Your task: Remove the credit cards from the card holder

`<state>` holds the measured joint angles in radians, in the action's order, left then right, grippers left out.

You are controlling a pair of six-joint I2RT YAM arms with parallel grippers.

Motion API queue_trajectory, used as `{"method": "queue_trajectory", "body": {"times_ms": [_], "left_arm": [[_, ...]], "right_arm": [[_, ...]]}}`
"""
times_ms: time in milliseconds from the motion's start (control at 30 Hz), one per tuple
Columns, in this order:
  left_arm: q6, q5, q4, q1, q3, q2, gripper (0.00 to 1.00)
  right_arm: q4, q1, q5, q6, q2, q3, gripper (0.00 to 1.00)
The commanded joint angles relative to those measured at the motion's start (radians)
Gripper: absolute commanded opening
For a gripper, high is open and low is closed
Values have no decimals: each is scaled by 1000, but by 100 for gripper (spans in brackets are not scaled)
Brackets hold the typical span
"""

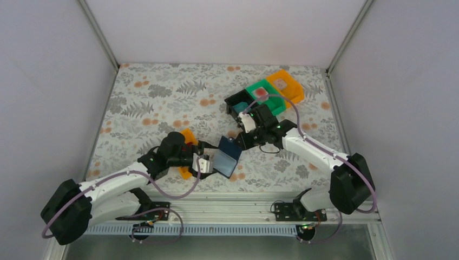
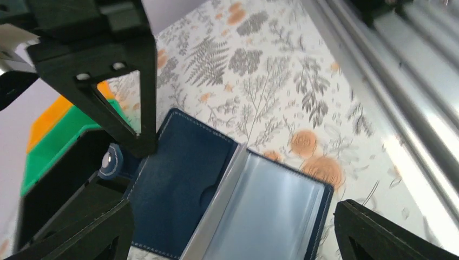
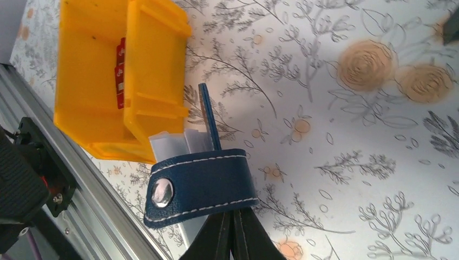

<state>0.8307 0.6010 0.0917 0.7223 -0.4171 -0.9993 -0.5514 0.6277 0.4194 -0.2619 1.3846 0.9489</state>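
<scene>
1. I see the card holder held open above the table, between the two arms. Its navy cover is on one side and the clear sleeves are on the other.
2. The right gripper is clamped on the holder's snap tab, with the metal snap facing the wrist camera.
3. The left gripper has its fingers set wide, one at each side edge of the holder. I cannot tell whether they press on it.
4. Three bins touch in a row at the far right.
   - The red card lies in the green bin.
   - The pinkish-white card lies in the far orange bin.
   - The teal card lies in the black bin.
5. The near orange bin stands just beside the holder, by the front rail.
</scene>
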Motion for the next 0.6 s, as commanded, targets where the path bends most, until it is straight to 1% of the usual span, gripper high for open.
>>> {"method": "queue_trajectory", "body": {"times_ms": [0,133,300,367,467,567], "left_arm": [[233,-87,37,31,-20,-20,92],[171,-83,22,44,-18,-8,92],[74,-106,16,48,-15,28,92],[3,-136,18,48,-17,49,93],[-143,-196,34,45,-19,84,95],[-288,-224,41,32,-11,127,96]], "right_arm": [[-53,-41,-37,-53,-13,8,4],[-75,-117,-101,-136,-82,-55,4],[-147,-174,-261,-228,-127,-110,4],[-146,-196,-292,-268,-139,-146,4],[-137,-210,-326,-349,-167,-195,4],[-98,-227,-342,-437,-247,-264,4]]}}
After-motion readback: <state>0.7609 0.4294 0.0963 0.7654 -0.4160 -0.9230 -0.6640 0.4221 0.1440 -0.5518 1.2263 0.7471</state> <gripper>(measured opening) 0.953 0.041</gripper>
